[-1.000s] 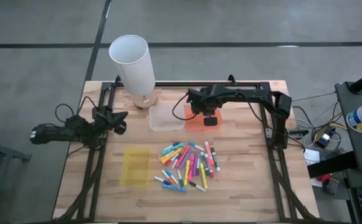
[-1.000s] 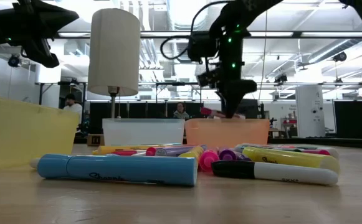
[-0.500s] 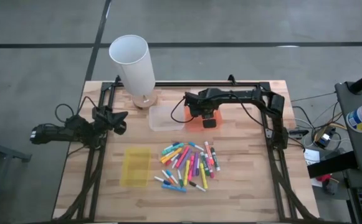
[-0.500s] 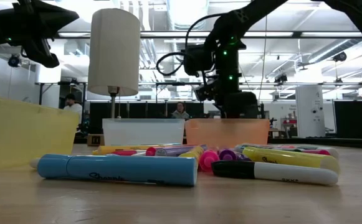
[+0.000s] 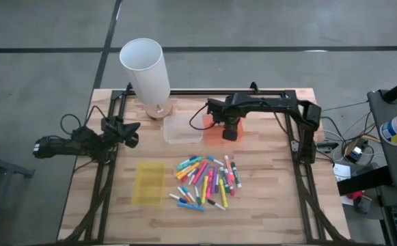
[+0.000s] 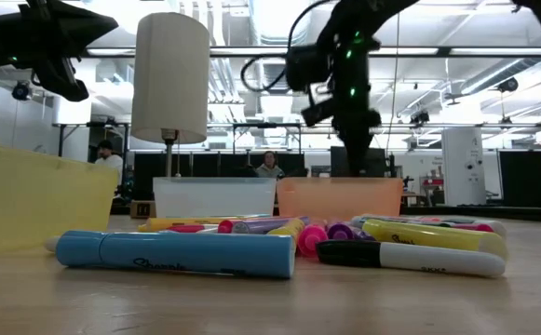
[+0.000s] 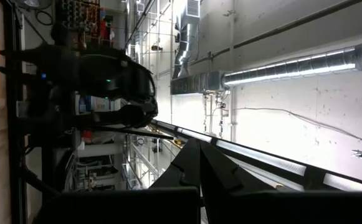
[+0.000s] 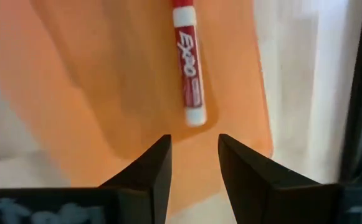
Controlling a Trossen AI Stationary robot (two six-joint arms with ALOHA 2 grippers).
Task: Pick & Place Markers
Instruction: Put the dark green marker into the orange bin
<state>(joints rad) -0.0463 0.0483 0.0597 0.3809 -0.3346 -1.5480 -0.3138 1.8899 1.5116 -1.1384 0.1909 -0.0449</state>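
Markers [image 5: 207,182] lie in a loose heap at the near middle of the table [image 5: 266,212], mixed colours, some overlapping, a blue one [image 6: 175,253] and a black-and-white one [image 6: 410,258] closest to the edge; a yellow tray [image 5: 148,182] sits just beside the heap on the left arm's side; further back a clear tray [image 5: 182,129] and an orange tray [image 5: 215,128] stand side by side; a red marker [image 8: 187,63] lies flat on the floor of the orange tray, free of any grip; the right gripper [image 8: 192,163] hangs over that tray with its fingers apart and nothing between them, so I judge one marker delivered and the rest of the heap still to go; the left gripper [image 5: 131,133] is parked at the table's left edge, closed and empty, well away from the work; behind the clear tray a white lamp [image 5: 146,68] stands tall at the back. What might go wrong from here: the open fingers hang low over the tray, so a sideways exit could catch its wall and shove or tip it; in the heap the markers touch and cross, so a careless closing could pinch two at once or roll a neighbour toward the table's edge.
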